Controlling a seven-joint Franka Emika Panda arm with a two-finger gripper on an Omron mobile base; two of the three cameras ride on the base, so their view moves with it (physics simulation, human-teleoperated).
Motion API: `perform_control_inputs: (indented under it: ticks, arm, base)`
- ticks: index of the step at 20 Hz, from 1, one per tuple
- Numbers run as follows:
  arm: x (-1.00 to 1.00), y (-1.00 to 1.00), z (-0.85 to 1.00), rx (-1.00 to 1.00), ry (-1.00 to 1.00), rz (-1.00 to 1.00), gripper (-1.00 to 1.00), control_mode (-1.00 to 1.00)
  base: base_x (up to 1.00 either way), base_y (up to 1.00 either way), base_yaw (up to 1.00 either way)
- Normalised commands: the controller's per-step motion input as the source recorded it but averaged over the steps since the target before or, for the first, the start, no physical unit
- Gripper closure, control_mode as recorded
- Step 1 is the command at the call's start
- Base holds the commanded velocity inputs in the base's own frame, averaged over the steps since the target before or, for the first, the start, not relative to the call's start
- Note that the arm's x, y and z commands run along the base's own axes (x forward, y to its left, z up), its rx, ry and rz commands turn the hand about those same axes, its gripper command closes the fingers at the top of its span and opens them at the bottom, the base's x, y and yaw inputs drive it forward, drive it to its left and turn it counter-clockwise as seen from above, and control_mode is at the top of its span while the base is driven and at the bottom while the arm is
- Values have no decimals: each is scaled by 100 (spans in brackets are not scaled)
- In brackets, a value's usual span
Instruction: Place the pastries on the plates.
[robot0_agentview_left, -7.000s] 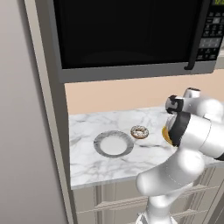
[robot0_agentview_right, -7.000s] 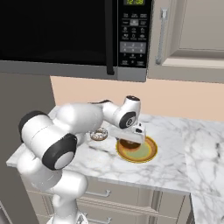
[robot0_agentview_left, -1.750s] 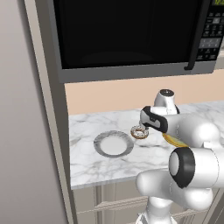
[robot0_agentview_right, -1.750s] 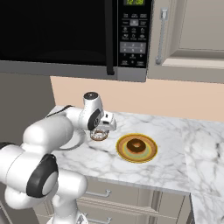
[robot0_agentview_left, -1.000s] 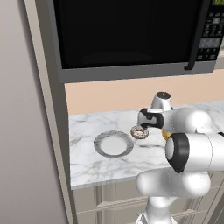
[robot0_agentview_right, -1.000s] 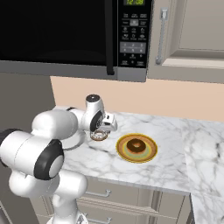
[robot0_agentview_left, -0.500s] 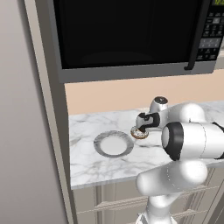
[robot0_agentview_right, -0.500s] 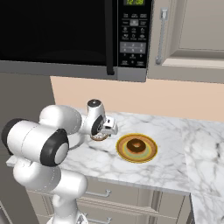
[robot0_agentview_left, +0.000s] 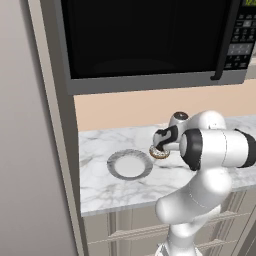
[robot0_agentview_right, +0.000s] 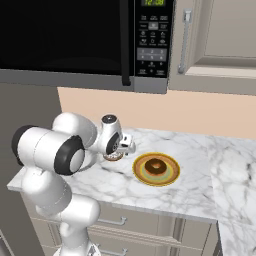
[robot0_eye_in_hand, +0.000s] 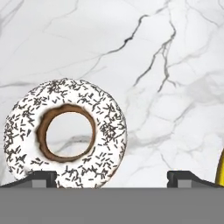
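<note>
Claw: gripper low over the marble counter, fingers spread wide, nothing between them; one tip at the lower rim of the sprinkled doughnut, the other well off to the far side over bare stone.
Sprinkled doughnut: white-iced ring with dark sprinkles and a brown inner edge, flat on the counter; in the hand view offset toward one finger, not centred in the gap. In the left base view partly covered by the hand.
Glazed doughnut: glossy brown ring already on the yellow-orange plate, just beside the claw on its right in the right base view; plate edge visible as a yellow sliver at the hand view's lower corner.
Grey plate: speckled rim, white centre, bare, near the claw on its left in the left base view, not touching the doughnut.
Room to move: open marble between claw and grey plate; counter's front edge near the grey plate, its left end against the tall panel; beige back wall behind the claw.
Overhead: microwave well above the claw.
Clearance on the right: wide bare marble beyond the yellow-orange plate.
</note>
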Motion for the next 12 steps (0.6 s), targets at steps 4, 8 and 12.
perform_control_inputs:
  ticks: [4, 8, 12]
  arm:
    - [18, 0, -8, 0, 0, 0, -100, -100]
    - [10, 0, -21, 0, 0, 0, -100, -100]
    - [13, 0, -27, 0, -1, 0, -100, -100]
  base:
    - [0, 0, 0]
    - [0, 0, 0]
    - [0, 0, 0]
